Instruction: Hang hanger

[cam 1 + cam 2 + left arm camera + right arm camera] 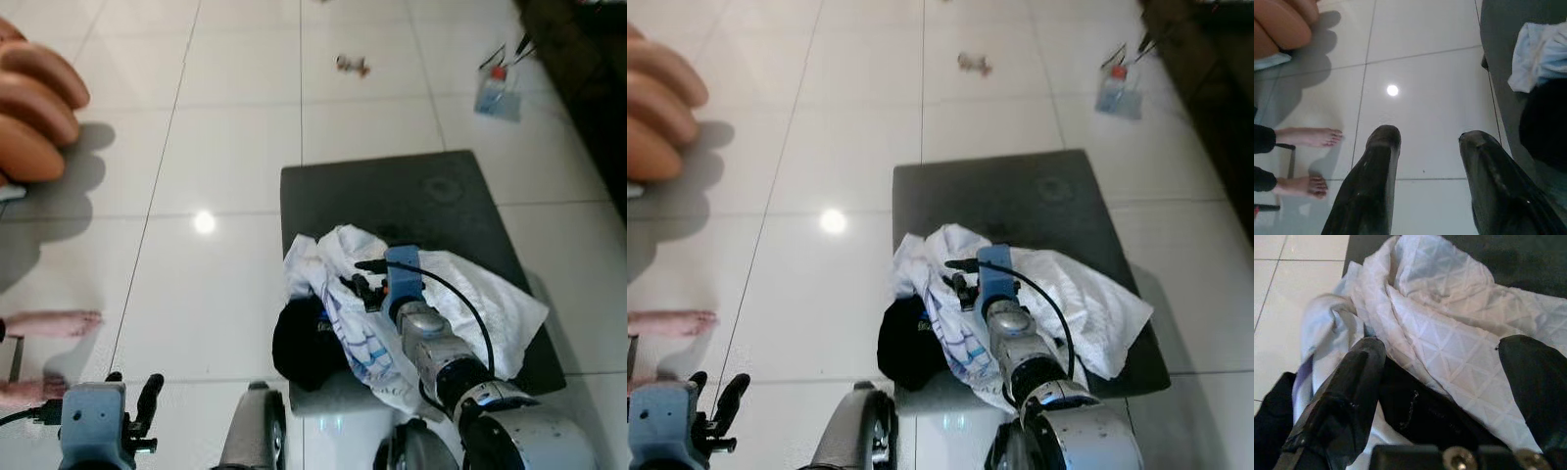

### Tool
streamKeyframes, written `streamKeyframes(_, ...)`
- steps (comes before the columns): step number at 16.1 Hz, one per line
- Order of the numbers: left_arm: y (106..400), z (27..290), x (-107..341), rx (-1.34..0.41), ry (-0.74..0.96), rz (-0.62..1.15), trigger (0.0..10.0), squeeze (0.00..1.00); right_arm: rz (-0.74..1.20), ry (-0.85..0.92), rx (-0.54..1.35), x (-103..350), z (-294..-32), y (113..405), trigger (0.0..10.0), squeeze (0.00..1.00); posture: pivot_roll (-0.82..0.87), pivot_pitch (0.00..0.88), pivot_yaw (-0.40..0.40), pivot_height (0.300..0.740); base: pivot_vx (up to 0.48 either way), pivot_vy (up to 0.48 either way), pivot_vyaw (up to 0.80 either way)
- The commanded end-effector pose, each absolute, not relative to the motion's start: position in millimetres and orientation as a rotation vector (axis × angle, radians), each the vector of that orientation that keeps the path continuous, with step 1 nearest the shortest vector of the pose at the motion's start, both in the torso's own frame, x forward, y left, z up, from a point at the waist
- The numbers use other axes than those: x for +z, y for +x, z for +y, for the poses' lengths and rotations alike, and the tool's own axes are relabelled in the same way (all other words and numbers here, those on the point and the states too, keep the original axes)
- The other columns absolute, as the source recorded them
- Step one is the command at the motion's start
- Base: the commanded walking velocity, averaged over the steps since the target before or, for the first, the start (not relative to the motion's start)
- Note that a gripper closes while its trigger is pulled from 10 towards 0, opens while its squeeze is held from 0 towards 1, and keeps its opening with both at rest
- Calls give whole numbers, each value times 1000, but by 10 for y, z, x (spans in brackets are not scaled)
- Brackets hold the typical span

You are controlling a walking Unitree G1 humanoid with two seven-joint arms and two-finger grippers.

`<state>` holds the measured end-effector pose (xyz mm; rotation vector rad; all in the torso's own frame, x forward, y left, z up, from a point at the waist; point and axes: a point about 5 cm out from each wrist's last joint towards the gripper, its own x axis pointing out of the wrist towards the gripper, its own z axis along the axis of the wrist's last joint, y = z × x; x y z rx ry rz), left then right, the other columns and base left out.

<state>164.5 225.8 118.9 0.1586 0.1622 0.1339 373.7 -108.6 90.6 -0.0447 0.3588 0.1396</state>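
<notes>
A dark grey low platform stands on the white tiled floor (235,98) in front of the robot. On its near part there is a crumpled white quilted cloth (460,289), and just beside it, at the platform's near left corner, a black garment (304,343) that touches the cloth.

The right hand (1442,367) is lowered over this heap. Its fingers (1347,391) are spread wide, one on each side of a fold of the white cloth, and they close on nothing. Between them, under the cloth, a dark piece shows, but I cannot tell what it is.

A hanger cannot be made out in any of the views, so its direction and long axis cannot be told.

The left hand (1430,181) hangs low over the bare floor at the left of the platform, fingers (1371,186) also wide apart and empty.

At the left, a person's bare feet (1308,161) stand on the tiles, and a rounded orange piece of furniture is beyond them. Farther away on the floor lie a small plastic bottle (497,93) and a small scrap (353,66).
</notes>
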Motion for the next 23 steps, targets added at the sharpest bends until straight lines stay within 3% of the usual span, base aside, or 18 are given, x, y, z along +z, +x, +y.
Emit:
streamKeyframes(1,1561,2234,1171,139,150,202,10000,0,371,-48,136,868,-1076,3717,10000,0,330,466,39,656,0,0,0)
streamKeyframes(14,1468,2055,1551,129,140,176,10000,0,285,-231,153,1002,-972,3774,10000,0,411,510,59,656,0,0,0)
streamKeyframes(18,1473,2033,1631,130,144,149,10000,0,228,-184,62,1100,-1065,3823,10000,0,415,512,63,656,0,0,0)
streamKeyframes(22,1472,1995,1642,117,138,160,10000,0,276,-264,26,969,-1161,3766,10000,0,403,507,56,656,0,0,0)
streamKeyframes(23,1502,2006,1766,111,166,78,10000,0,297,-281,8,930,-1209,3750,10000,0,394,503,52,656,0,0,0)
